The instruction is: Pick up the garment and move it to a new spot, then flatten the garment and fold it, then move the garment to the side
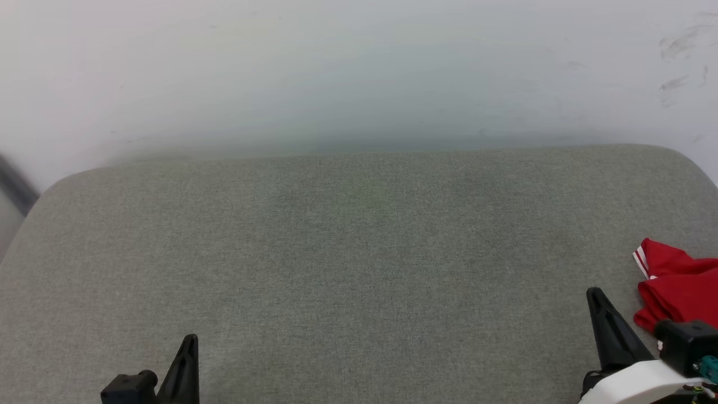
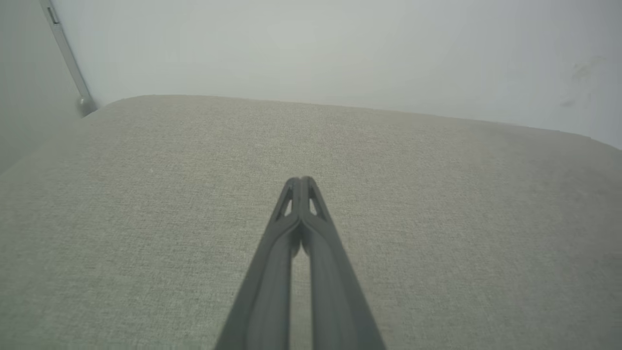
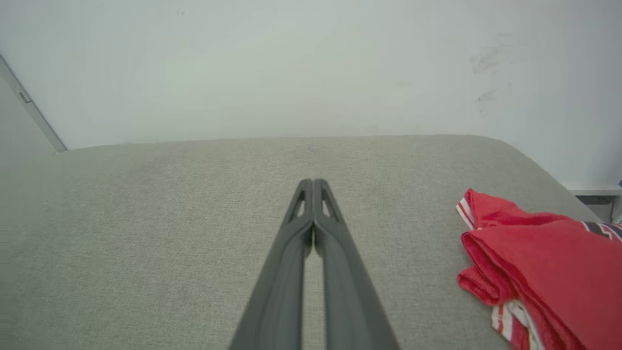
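**Item 1: left gripper** (image 2: 301,181). The two dark fingers are pressed together tip to tip and nothing is pinched. It is held well above bare upholstery at the near left.

**Item 2: right gripper** (image 3: 312,182). The fingers are likewise pressed together and nothing is held. It is pointed toward the wall (image 1: 359,73), with the garment just beside it on its right and apart from the fingers.

**Item 3: garment** (image 3: 534,262). Red, thin and soft, it is gathered into a loose bundle with rolled edges, and striped trim (image 3: 508,324) is shown at its near end. It is placed at the far right of the cushion (image 1: 359,252), close to the edge.

**Item 4: stage, as judged.** Two readings are fitted: a bundle waiting at the side to be carried off and spread, or one already folded and set aside. The folds are too loosely seen for either to be preferred.

**Item 5: handling, as judged.** Any grasp would be best taken on a rolled edge or the trim, so that a single layer is not dragged out of the bundle. Closed fingers passing near it are best kept clear of the fabric.

**Item 6: containers.** None is made out. The garment is borne by the cushion alone.
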You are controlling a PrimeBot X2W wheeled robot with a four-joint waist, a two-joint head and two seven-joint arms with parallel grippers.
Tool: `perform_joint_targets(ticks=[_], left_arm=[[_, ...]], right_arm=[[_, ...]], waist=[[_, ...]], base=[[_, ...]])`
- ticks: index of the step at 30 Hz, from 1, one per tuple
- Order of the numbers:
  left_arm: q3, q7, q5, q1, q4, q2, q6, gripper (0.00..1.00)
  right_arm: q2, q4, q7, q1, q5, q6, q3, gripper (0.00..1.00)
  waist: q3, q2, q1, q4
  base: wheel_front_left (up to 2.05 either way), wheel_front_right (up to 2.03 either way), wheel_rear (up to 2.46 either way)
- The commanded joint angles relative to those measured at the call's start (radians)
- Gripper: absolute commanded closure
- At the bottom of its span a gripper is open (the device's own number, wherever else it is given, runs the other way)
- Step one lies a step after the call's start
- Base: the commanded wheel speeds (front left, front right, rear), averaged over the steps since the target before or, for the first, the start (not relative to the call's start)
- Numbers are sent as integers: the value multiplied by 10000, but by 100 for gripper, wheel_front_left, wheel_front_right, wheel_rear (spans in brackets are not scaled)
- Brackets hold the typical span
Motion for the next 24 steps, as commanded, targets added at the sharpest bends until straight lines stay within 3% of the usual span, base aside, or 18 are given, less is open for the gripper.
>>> perform_joint_targets(ticks=[1,24], left_arm=[[153,88,-392,-198,-118,19,-95,100],[934,1109,-3864,-902,284,-601,-795,100]], right_arm=[[-9,-54,-24,-139,518,0,-4,100],[-113,1079,-14,-864,4862,-1,-47,100]], waist=[[6,0,0,-2],[97,0,0,-26]], base=[[0,0,0],[0,0,0]])
